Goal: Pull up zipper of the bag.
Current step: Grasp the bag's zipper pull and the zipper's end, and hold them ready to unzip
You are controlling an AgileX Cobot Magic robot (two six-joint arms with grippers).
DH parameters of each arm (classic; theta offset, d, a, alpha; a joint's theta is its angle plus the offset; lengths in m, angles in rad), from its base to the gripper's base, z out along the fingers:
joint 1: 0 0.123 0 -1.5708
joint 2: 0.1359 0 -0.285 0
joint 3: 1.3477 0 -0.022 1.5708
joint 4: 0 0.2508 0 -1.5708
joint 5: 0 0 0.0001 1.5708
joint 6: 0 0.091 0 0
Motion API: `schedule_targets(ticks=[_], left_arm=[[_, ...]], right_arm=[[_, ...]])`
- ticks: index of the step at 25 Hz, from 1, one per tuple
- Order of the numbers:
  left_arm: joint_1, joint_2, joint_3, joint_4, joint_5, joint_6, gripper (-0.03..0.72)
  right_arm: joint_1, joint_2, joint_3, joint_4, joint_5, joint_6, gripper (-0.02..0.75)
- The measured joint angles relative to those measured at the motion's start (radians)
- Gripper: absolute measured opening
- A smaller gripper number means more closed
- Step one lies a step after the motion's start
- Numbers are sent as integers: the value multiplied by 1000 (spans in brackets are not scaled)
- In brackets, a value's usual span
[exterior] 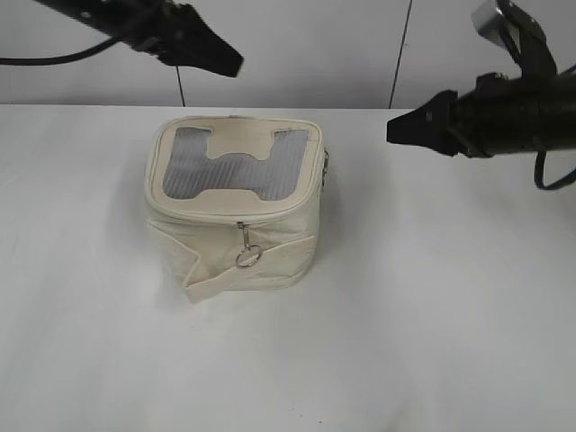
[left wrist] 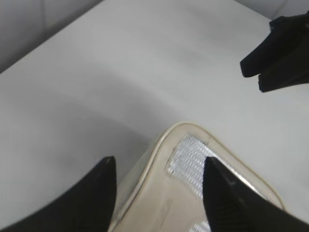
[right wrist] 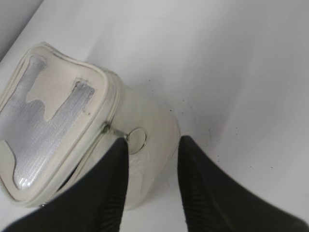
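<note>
A cream bag with silver mesh panels on its lid stands on the white table, a little left of centre. Its zipper pull, a metal ring, hangs at the middle of the front face below the lid seam. My left gripper hovers above and behind the bag, open and empty; in the left wrist view its fingers straddle a lid corner of the bag from above. My right gripper is open and empty, in the air to the bag's right. In the right wrist view its fingers frame the ring on the bag.
The white table spreads around the bag. A grey wall with dark vertical seams runs behind it. A small metal fitting hangs on the bag's right side. The right gripper also shows in the left wrist view.
</note>
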Motion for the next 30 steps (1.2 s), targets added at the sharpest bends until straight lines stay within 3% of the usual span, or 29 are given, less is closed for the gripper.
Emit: schedule_targets(ticks=[2, 6, 11, 19, 21, 25, 30], left_arm=[[-54, 101, -142, 44, 72, -19, 442], [-116, 259, -339, 128, 162, -66, 442], [-128, 308, -386, 191, 172, -79, 442], [-127, 349, -393, 205, 174, -96, 432], [-126, 360, -393, 207, 176, -109, 377], [-129, 360, -397, 235, 188, -114, 96], [-129, 360, -397, 237, 190, -116, 62]], right_arm=[[1, -21, 104, 171, 16, -241, 364], [5, -9, 164, 262, 47, -379, 508], [7, 42, 164, 279, 86, -396, 526], [21, 116, 159, 282, 119, -408, 525], [28, 130, 149, 283, 125, -425, 525], [41, 147, 124, 283, 128, -471, 514], [41, 197, 75, 284, 128, -504, 491]])
